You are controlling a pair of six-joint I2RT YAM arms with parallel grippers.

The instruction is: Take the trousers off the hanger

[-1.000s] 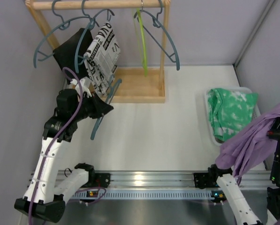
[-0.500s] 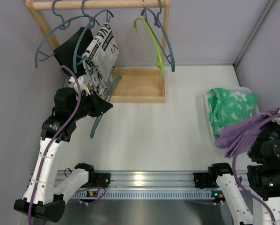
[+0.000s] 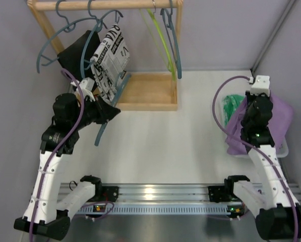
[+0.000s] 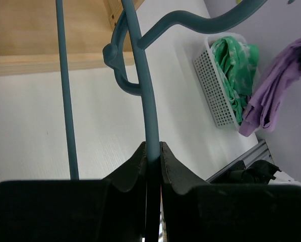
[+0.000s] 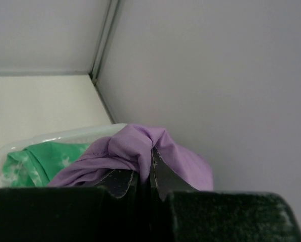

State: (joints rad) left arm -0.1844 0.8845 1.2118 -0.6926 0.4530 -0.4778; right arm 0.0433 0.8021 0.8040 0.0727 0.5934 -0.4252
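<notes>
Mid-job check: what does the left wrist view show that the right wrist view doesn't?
Only left wrist: the left end effector shut on the blue hanger, with the wooden rack base behind. Only right wrist: the right end effector pinching the purple trousers, seen close up. Both: the purple trousers draped at the white basket holding the green-and-white cloth.

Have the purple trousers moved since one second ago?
Yes. The purple trousers moved up and slightly left in the top view, from beside the white basket to over it, hiding most of the green cloth.
</notes>
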